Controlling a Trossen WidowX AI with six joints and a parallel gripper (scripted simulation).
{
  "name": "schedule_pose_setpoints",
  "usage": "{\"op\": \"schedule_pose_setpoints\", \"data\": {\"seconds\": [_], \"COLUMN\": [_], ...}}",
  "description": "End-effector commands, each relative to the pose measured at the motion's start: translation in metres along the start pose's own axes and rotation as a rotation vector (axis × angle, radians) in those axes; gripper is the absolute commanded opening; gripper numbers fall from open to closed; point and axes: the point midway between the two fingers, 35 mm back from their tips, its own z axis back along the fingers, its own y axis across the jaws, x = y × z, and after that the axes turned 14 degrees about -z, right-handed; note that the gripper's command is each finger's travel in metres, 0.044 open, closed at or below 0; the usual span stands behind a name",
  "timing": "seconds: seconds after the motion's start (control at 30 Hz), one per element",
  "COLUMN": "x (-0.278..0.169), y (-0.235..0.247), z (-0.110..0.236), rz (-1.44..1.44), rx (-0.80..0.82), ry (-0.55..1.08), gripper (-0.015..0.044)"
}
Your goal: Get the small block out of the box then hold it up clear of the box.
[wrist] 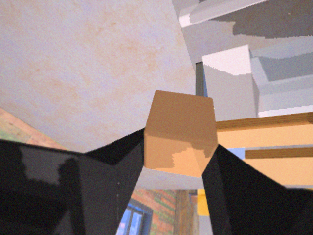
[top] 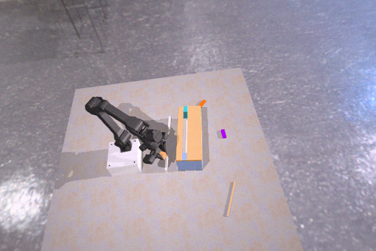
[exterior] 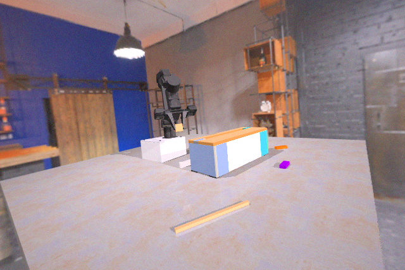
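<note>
My gripper (top: 161, 155) (exterior: 178, 126) (wrist: 175, 138) is shut on the small tan block (top: 163, 154) (exterior: 178, 127) (wrist: 180, 134). I hold the block in the air, above the table (top: 121, 211) (exterior: 98, 211), just left of the box. The box (top: 190, 134) (exterior: 228, 149) has an orange top, a white side, a cyan end and a pale blue end, and lies lengthwise on the table. In the wrist view the block fills the gap between the two dark fingers, with the box's orange top (wrist: 274, 142) behind it.
The white robot base (top: 124, 158) (exterior: 163, 149) stands left of the box. A white strip (top: 167, 141) (exterior: 185, 163) lies between them. A tan stick (top: 230, 198) (exterior: 211, 216) lies nearer the front. A purple piece (top: 223, 133) (exterior: 284, 164) and an orange piece (top: 201, 102) (exterior: 280, 147) lie beyond the box.
</note>
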Motion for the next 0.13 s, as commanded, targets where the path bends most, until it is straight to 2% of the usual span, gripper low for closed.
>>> {"op": "schedule_pose_setpoints", "data": {"seconds": [0.0, 0.1], "x": [-0.0005, -0.0005], "y": [0.0005, 0.0005], "z": [0.0005, 0.0005], "rz": [-0.005, -0.005], "rx": [0.004, 0.004], "ry": [0.002, 0.002], "gripper": [0.0, 0.0]}}
